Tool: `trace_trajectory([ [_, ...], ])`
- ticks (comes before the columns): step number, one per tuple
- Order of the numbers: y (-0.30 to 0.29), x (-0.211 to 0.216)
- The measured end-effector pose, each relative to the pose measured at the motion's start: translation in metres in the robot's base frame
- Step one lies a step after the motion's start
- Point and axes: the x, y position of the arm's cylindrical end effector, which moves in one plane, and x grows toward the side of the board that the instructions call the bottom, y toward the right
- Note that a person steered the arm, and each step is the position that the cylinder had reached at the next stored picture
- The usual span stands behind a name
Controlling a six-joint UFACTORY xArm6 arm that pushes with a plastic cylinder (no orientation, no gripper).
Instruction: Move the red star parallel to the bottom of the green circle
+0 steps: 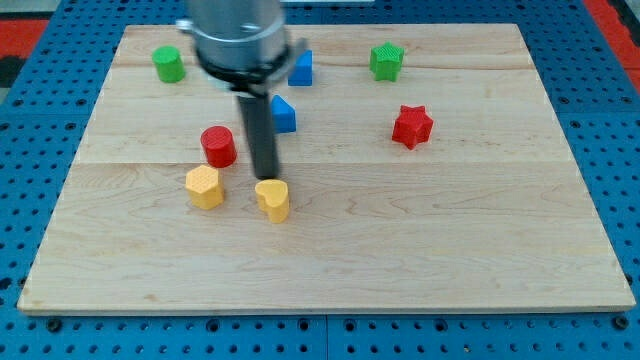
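The red star lies on the wooden board at the view's right, below the green star. The green circle, a short cylinder, stands at the view's top left. My tip is at the end of the dark rod near the board's middle, just above the yellow heart-shaped block and right of the red cylinder. The tip is far to the left of the red star.
A yellow hexagon block sits left of the yellow heart. Two blue blocks lie behind the rod, partly hidden by the arm. The wooden board rests on a blue pegboard.
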Motion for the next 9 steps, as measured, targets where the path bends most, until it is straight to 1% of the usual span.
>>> trace_trajectory([
  [1,0.093,-0.001],
  [2,0.156,-0.043],
  [3,0.096,-0.066],
  [4,0.099,-0.068],
  [5,0.137,-0.033],
  [6,0.169,-0.071],
  [7,0.142,-0.101],
  [8,0.067,-0.125],
  [9,0.006,-0.139],
])
